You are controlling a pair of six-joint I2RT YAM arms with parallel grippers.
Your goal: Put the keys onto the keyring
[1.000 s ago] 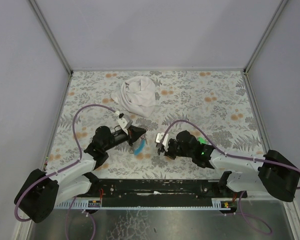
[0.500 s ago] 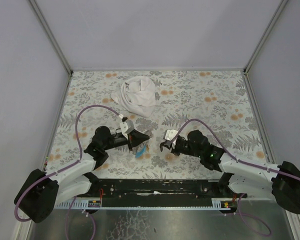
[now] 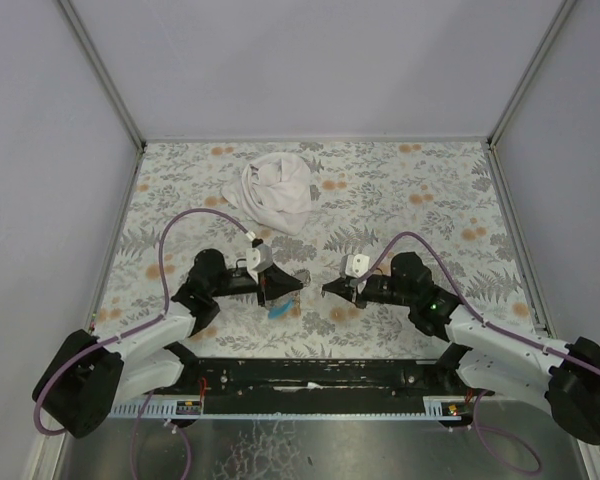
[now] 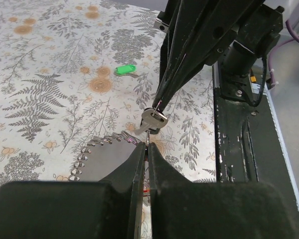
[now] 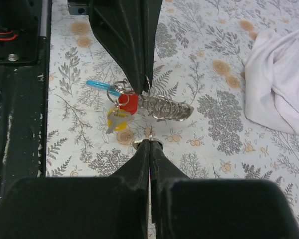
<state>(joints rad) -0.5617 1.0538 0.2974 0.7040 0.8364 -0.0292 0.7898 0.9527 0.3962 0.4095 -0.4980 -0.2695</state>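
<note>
Red key (image 5: pixel 131 103) and yellow key (image 5: pixel 117 121) hang on the keyring (image 5: pixel 117 89) the left gripper (image 5: pixel 143 87) clamps; right gripper (image 5: pixel 150 142) pinches a metal piece (image 4: pixel 153 118) beside it, while the green key (image 4: pixel 124 69), loose beyond it, seems left to add

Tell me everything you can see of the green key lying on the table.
The green key is tiny. It has an oval head of bright green plastic, and a short darker stub at one end that is probably its metal blade. It lies flat on the floral table cover, beyond the tips of the right tool in the left wrist view. Nothing touches it and neither tool holds it. The overhead view does not show it.
</note>
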